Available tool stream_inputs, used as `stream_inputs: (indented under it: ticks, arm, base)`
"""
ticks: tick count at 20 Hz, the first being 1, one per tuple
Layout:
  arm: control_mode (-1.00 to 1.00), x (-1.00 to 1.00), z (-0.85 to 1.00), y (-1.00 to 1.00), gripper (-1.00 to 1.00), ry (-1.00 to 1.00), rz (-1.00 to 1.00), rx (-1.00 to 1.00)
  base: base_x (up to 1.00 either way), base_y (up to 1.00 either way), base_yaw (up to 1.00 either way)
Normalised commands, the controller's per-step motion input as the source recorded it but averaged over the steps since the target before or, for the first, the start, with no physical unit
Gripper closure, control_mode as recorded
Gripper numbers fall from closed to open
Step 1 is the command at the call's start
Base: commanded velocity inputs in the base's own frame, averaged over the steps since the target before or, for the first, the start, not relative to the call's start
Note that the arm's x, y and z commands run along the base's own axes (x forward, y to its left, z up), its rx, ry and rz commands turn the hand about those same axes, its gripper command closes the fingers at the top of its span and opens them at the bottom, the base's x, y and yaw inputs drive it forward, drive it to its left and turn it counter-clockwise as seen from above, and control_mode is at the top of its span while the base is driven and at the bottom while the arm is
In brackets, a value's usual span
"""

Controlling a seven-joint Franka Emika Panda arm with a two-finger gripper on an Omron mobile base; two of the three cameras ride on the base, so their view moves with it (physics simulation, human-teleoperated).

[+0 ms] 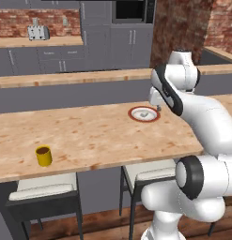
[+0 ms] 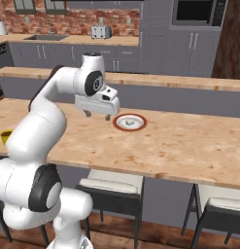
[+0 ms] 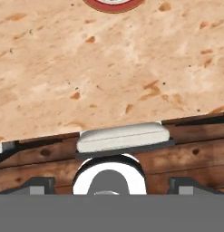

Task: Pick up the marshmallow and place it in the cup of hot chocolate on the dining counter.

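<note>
Grey cabinets and red brick walls close off the far side of this kitchen, with a narrow wooden ledge (image 1: pixel 65 77) on a grey wall running between them and the dining counter (image 1: pixel 89 136) where I work. On that wide mottled top, the cup of hot chocolate (image 1: pixel 43 155) stands upright near the front edge at the left, yellow outside and dark brown within; in the right base view only a sliver of it (image 2: pixel 5 136) peeks from behind my arm. Well apart from it, further right and farther back, sits a round white plate with a red rim (image 1: pixel 144 114), and a small greyish lump, the marshmallow (image 2: pixel 128 122), lies on it. My gripper (image 2: pixel 96 115) hangs above the counter just left of the plate, not touching it, fingers spread wide with nothing between them. In my hand view the plate's rim (image 3: pixel 114 4) shows at the top edge. Pale-seated stools (image 1: pixel 44 186) stand tucked under the near edge.
</note>
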Motion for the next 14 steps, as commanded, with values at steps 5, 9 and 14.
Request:
stream_inputs:
  ticks: [5,9,14]
  arm:
    - [-1.0,0.43,-0.37,0.0,-1.0,0.0,-0.24,-0.02]
    - [-1.0,0.42,-0.42,0.0,-1.0,0.0,-0.16,0.0]
    - [-1.0,0.47,-0.34,0.0,-1.0,0.0,-0.03,0.04]
  base:
    - [0.0,0.0,0.0]
    - [0.0,0.0,0.0]
    - [0.0,0.0,0.0]
